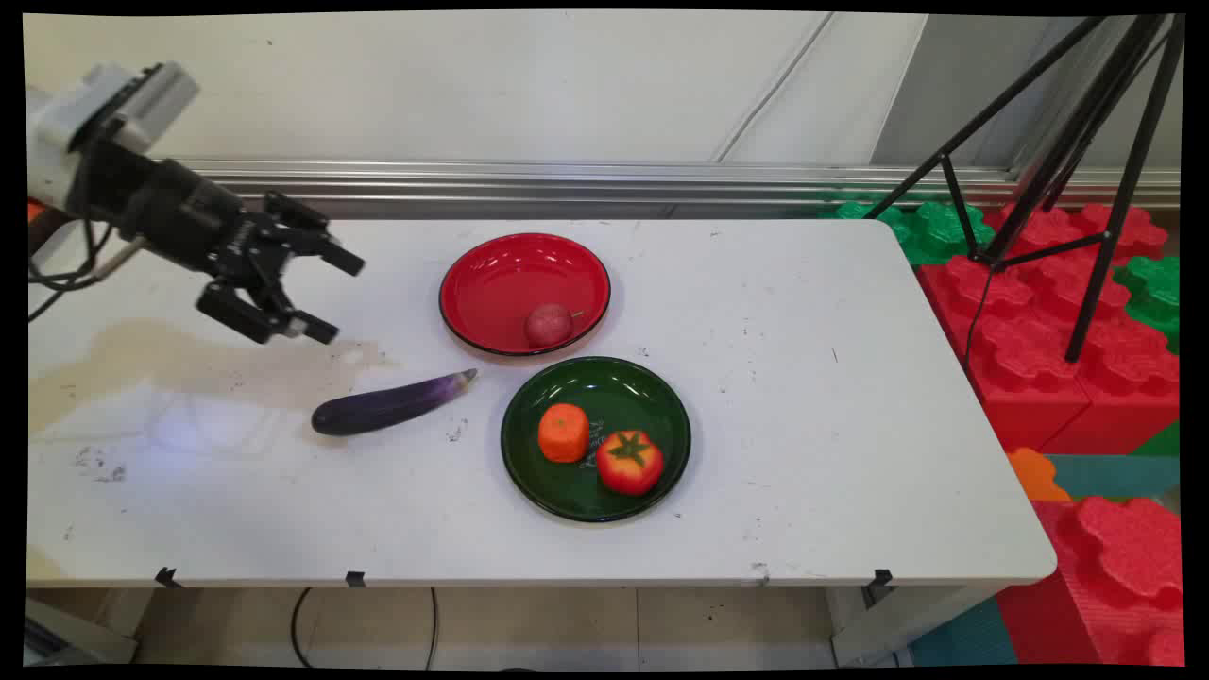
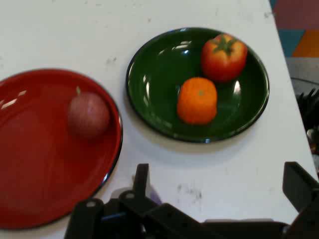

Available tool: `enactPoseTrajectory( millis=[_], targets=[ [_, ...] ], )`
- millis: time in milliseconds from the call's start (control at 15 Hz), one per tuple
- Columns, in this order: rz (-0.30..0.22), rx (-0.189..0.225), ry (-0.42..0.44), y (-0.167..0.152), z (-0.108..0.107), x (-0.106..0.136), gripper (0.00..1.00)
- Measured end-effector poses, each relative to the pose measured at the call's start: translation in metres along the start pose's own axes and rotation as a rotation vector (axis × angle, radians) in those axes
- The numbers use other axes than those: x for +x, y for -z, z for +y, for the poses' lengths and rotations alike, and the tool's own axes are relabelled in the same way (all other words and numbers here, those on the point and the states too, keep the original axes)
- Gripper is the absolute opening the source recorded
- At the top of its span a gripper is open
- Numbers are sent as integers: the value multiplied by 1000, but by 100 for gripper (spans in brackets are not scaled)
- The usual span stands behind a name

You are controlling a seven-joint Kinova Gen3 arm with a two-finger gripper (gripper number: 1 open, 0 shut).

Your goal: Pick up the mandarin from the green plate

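Pincer: my gripper [image 1: 326, 293] hangs wide open, holding nothing, above the table's [image 1: 831, 397] left side.
Nearest: eggplant [image 1: 392, 403], lying flat below me, beside the green plate [image 1: 652, 392].
Care: I'd judge a grip across its thick middle steadiest.

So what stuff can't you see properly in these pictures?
- Eggplant: in the hand view only a purple sliver shows behind the gripper's black linkage.
- Red plate: its left is cut off by the hand view's edge.
- White marking on the green plate, between the orange and tomato: too small to read in the main view.
- Arm: mostly cut off by the main view's left edge.
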Motion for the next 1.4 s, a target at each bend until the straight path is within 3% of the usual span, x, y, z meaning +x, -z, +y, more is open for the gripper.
enactPoseTrajectory(
  millis=[467, 1400],
  targets=[
    [12, -31, -18, -59, 0, 30, 100],
    [-105, -78, -26, -179, 8, 40, 100]
  ],
)
